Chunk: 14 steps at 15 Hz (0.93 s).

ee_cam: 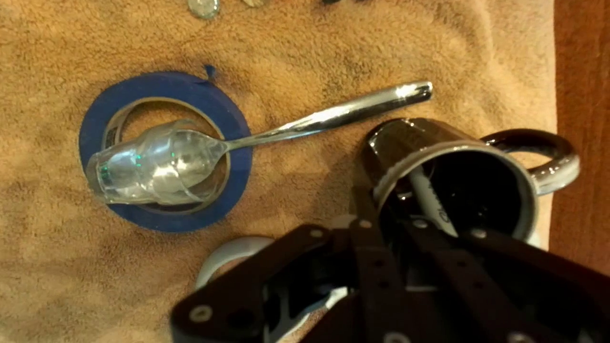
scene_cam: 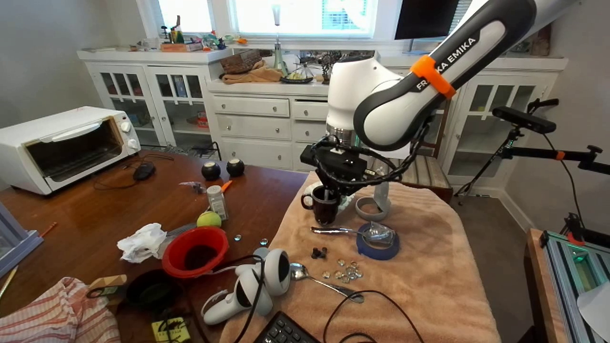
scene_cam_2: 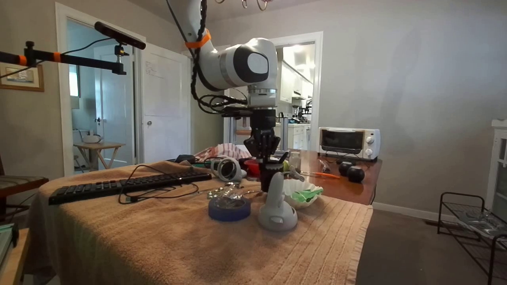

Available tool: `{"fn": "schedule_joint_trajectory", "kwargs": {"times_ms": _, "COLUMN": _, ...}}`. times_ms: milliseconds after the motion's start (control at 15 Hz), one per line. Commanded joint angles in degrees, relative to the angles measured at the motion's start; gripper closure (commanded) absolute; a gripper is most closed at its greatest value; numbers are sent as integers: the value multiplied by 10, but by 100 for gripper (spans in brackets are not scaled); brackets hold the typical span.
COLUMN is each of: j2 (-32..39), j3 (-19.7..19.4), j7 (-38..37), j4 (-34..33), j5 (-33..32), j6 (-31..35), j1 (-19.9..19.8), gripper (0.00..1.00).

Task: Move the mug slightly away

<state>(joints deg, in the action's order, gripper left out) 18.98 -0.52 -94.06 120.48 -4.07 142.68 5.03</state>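
The dark glossy mug (scene_cam: 325, 207) stands upright at the towel's edge beside the wooden table. It also shows in the wrist view (ee_cam: 495, 190), with its handle to the right and a white marker (ee_cam: 431, 202) inside. In an exterior view the mug (scene_cam_2: 271, 180) is partly hidden behind a white controller. My gripper (ee_cam: 381, 200) straddles the mug's rim, one finger outside the wall and one inside, and looks closed on the wall. The gripper also shows in both exterior views (scene_cam: 331, 188) (scene_cam_2: 270, 158). I cannot tell if the mug's base touches the towel.
A blue tape roll (ee_cam: 167, 221) holds a spoon (ee_cam: 333, 114) and clear plastic close to the mug. A white ring controller (scene_cam: 371, 209) stands beside it. A white fluted bowl (scene_cam_2: 303, 194) is next to the mug. A red bowl (scene_cam: 195, 252) sits farther off.
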Motion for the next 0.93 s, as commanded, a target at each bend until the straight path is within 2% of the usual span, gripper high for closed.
{"fn": "schedule_joint_trajectory", "kwargs": {"times_ms": 0, "j2": 19, "j3": -21, "j7": 26, "j4": -25, "j5": -13, "j6": -10, "j1": 7, "gripper": 98}}
{"fn": "schedule_joint_trajectory", "kwargs": {"times_ms": 333, "j2": 45, "j3": -41, "j7": 35, "j4": -50, "j5": -11, "j6": -6, "j1": 7, "gripper": 98}}
{"fn": "schedule_joint_trajectory", "kwargs": {"times_ms": 867, "j2": 70, "j3": -48, "j7": 37, "j4": -87, "j5": -1, "j6": -9, "j1": 7, "gripper": 98}}
